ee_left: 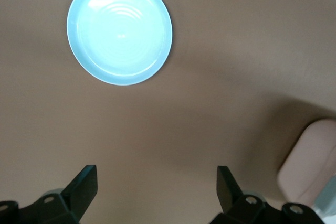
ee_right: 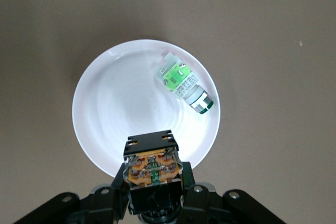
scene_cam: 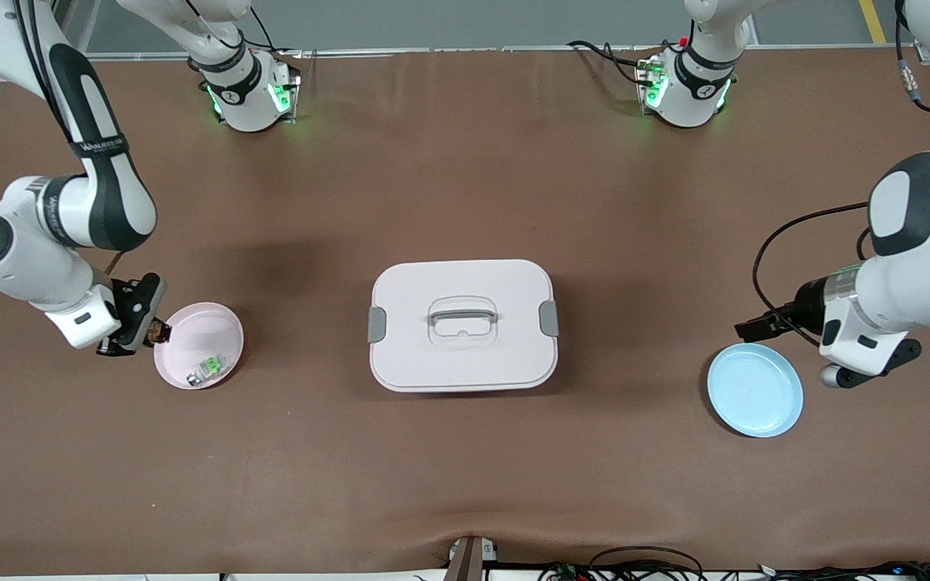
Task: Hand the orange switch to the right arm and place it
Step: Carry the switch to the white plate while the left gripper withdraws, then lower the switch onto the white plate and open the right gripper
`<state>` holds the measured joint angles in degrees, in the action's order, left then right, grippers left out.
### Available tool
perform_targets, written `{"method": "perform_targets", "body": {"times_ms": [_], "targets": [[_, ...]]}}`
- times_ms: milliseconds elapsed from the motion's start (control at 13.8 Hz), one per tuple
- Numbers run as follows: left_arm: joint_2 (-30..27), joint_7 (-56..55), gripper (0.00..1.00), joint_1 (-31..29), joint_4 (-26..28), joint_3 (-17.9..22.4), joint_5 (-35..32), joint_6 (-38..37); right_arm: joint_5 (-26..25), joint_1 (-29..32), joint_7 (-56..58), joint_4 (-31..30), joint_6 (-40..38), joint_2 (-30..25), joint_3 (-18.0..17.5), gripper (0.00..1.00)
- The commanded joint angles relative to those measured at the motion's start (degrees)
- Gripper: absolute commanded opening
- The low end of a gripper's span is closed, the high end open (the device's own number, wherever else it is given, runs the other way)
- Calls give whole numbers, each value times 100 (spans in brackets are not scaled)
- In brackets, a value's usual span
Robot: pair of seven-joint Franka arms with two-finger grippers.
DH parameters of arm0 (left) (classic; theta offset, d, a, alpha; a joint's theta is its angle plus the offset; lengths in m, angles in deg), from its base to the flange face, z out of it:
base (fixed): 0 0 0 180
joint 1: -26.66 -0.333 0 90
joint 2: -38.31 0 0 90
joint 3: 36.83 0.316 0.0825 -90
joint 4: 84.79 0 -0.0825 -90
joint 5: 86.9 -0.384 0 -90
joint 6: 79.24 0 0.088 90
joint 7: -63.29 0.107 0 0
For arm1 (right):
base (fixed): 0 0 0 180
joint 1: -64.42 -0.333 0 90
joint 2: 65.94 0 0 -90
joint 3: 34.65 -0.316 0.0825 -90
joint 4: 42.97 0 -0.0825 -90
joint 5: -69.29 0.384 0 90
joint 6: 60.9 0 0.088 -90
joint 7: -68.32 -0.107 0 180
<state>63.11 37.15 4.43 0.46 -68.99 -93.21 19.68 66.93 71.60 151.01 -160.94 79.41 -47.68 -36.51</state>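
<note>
The orange switch (ee_right: 152,169), a small black block with an orange middle, sits gripped between the fingers of my right gripper (ee_right: 153,184), which is shut on it. In the front view the right gripper (scene_cam: 152,329) holds the switch (scene_cam: 161,329) over the rim of the pink plate (scene_cam: 219,315) at the right arm's end of the table. In the right wrist view the plate (ee_right: 115,98) looks white. My left gripper (scene_cam: 756,327) hangs open and holds nothing, over the table beside the blue plate (scene_cam: 754,390); its fingers (ee_left: 84,182) stand wide apart around bare table.
A green-and-white piece (scene_cam: 208,369) lies in the pink plate, also seen in the right wrist view (ee_right: 184,82). A white lidded box (scene_cam: 462,323) with a grey handle stands mid-table. The blue plate (ee_left: 119,30) holds nothing.
</note>
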Motion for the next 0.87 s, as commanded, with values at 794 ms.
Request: {"method": "perform_targets", "body": {"times_ms": [794], "targets": [[-2267, 2244, 100, -712, 2363, -45, 455, 1093, -115, 169, -16, -586, 1472, 626, -113, 0]]}}
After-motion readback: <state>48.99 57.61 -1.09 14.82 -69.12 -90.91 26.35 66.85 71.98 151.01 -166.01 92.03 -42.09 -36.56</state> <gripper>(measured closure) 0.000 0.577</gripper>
